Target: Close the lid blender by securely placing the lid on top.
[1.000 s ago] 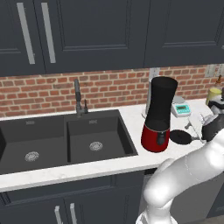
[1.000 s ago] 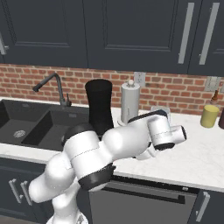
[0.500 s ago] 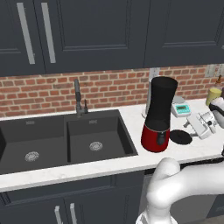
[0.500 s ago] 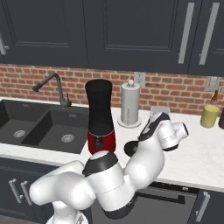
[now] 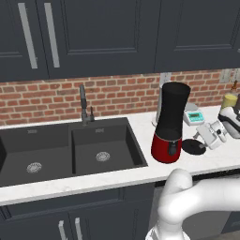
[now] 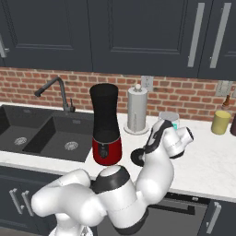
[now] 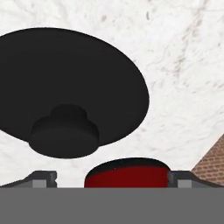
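The blender [image 5: 171, 119] is a tall black jar on a glossy red base, standing on the white counter right of the sink; its top is uncovered. The lid [image 5: 191, 146], a flat black disc with a small knob, lies on the counter just right of the blender's base. My gripper [image 5: 202, 139] hangs open close over the lid's right side, holding nothing. In the hand view the lid [image 7: 65, 78] spreads wide ahead of the parted fingertips [image 7: 42, 179], with the blender's red base [image 7: 127, 172] between them. From the right base view, the lid [image 6: 136, 157] is partly hidden behind my gripper [image 6: 148, 146].
A small white-teal scale [image 5: 193, 116] sits behind the lid by the brick wall. A paper towel roll [image 6: 137, 109] stands behind the blender, and a yellow jar [image 6: 220, 122] farther right. The double sink [image 5: 70, 150] and faucet [image 5: 84, 105] lie to the left.
The arm's elbow has swung down and toward the front. The hand has stayed almost in place by the lid, edging slightly toward it. Jaws remain open; the lid has not moved.
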Controlling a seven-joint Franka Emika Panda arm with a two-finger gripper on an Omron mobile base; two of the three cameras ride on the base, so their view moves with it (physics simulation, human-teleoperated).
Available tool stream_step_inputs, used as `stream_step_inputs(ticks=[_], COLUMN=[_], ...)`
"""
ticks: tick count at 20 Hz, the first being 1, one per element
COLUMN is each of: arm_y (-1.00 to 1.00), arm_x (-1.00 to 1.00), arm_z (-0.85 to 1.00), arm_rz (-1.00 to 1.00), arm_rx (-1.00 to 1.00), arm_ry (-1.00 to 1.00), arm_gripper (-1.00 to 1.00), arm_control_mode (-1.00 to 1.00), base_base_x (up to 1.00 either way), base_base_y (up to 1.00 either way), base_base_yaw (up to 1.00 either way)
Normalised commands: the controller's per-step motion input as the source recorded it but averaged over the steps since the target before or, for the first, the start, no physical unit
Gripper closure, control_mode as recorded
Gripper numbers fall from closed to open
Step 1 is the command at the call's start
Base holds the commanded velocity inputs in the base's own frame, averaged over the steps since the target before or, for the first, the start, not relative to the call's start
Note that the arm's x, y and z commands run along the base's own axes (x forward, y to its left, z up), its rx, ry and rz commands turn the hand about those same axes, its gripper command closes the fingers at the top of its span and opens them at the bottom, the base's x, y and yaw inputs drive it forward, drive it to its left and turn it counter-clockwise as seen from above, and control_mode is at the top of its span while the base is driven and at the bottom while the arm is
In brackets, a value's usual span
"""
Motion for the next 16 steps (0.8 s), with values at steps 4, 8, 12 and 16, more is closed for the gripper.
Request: stream_step_inputs(ticks=[4, 8, 12, 16], arm_y=[0.0, 0.03, 0.03, 0.11], arm_x=[0.0, 0.0, 0.0, 0.0], arm_z=[0.0, 0.0, -0.06, -0.02], arm_rz=[-0.04, -0.04, -0.04, -0.04], arm_rx=[-0.01, -0.03, -0.03, -0.02], arm_ry=[0.0, 0.0, 0.0, 0.0], arm_gripper=[-1.0, -1.0, -1.0, -1.0], arm_control_mode=[-1.0, -1.0, -1.0, -1.0], base_base_x=[0.0, 0.0, 0.0, 0.0], base_base_y=[0.0, 0.0, 0.0, 0.0], base_base_yaw=[0.0, 0.0, 0.0, 0.0])
